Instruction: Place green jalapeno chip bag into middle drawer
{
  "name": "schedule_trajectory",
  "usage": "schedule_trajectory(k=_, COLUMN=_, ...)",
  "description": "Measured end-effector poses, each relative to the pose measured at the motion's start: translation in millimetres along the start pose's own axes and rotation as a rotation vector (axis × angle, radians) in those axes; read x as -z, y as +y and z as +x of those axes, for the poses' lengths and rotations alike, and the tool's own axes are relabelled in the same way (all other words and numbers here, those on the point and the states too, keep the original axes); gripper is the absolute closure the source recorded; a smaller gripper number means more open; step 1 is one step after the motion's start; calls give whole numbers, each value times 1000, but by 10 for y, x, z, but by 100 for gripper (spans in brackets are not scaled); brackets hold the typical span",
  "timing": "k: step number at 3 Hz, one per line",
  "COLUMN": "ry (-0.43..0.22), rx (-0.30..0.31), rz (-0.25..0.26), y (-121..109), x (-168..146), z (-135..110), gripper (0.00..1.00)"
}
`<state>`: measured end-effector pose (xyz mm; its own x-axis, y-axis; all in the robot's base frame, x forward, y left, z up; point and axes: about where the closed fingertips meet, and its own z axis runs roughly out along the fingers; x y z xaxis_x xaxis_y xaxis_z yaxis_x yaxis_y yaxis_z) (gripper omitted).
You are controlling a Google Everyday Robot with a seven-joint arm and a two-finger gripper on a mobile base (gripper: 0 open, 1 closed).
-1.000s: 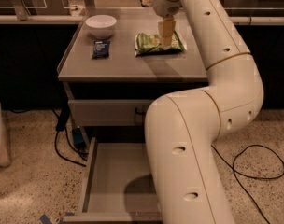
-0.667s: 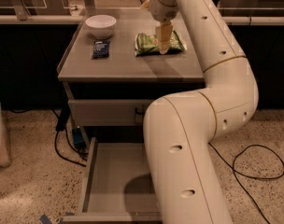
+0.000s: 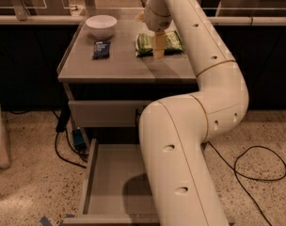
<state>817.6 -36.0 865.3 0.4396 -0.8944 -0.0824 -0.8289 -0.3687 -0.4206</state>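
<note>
- Camera view: my jaws hang at the far right of the bench (image 3: 115,68), pointing down at a slant over the green jalapeno chip bag (image 3: 170,41).
- They sit over the bag's middle, with the tip at its near edge. I take that as lining up for a top-down pinch on the crinkly foil.
- From this angle I cannot tell whether the jaws are parted or closed, or whether they grip anything.
- The bag lies flat on the bench top and does not look lifted, so I judge the grasp not yet made.
- The middle drawer (image 3: 115,175) is pulled out low in front of the cabinet, its plain floor open to drop the bag in.
- My own arm (image 3: 199,126) bends down across the drawer's right side and hides that part.
- The closed drawer front (image 3: 103,113) above it sits flush, so it won't block the drop.
- The white bowl (image 3: 101,25) and dark blue packet (image 3: 101,49) sit to the left, well apart from the bag, which leaves room for the grab.
</note>
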Motion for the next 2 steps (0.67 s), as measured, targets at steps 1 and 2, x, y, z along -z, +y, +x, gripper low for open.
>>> schedule_trajectory(k=1, ry=-8, rx=16, rz=-32, y=25, x=-157, z=-82, gripper=0)
schedule_trajectory(k=2, ry=-9, rx=28, rz=-57, y=43, x=-269, z=-143, gripper=0)
